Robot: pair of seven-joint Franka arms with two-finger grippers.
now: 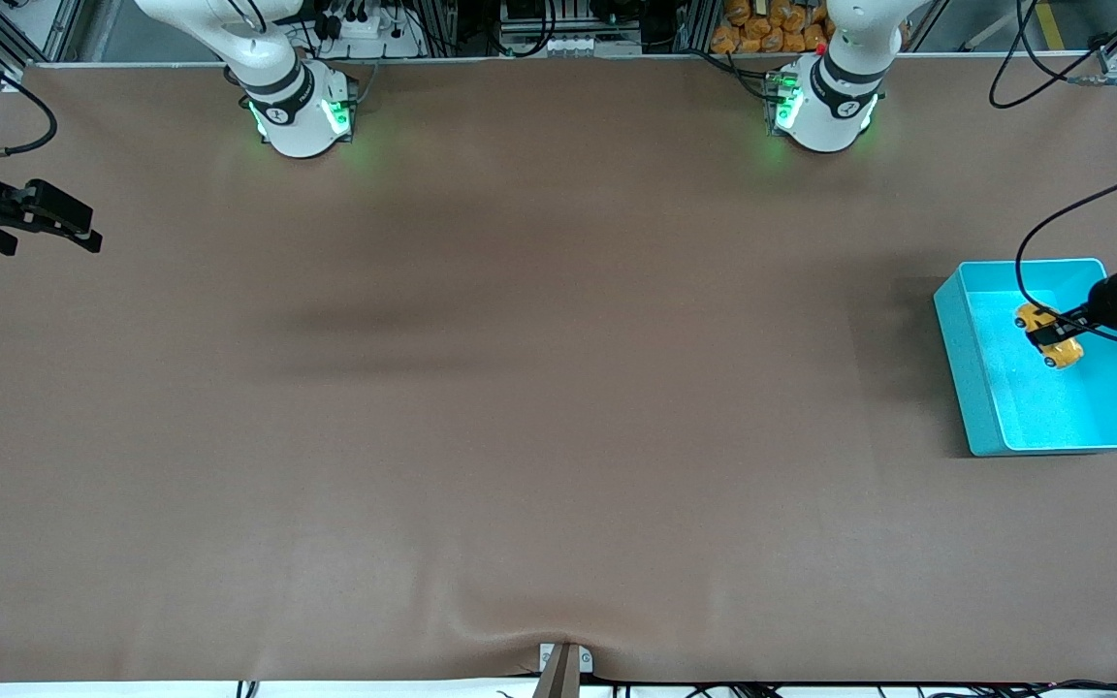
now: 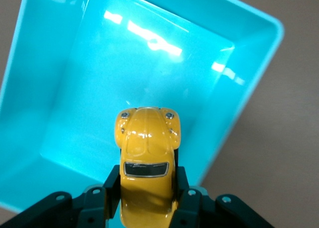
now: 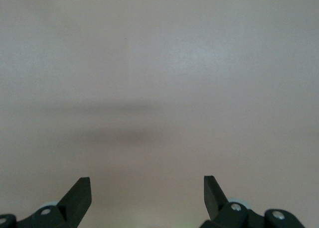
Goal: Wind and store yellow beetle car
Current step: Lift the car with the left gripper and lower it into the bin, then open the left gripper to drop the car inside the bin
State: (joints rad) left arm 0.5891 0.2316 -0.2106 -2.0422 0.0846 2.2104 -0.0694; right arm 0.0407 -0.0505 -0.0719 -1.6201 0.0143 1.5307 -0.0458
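Observation:
The yellow beetle car [image 1: 1050, 336] [image 2: 147, 158] hangs over the inside of the turquoise bin [image 1: 966, 368] [image 2: 55, 63], which stands at the left arm's end of the table. My left gripper [image 1: 1053, 333] [image 2: 146, 183] is shut on the car, a black finger pressed against each of its sides. The car's rounded nose points away from the wrist. My right gripper [image 1: 83, 228] [image 3: 147, 193] waits at the right arm's end of the table, open with nothing between its fingertips and only bare table under it.
The brown table mat [image 1: 520, 388] stretches wide between the two arm bases [image 1: 302, 111] [image 1: 825, 107]. A black cable [image 1: 1043, 281] loops over the bin beside the left wrist. A small bracket [image 1: 563, 664] sits at the table's edge nearest the front camera.

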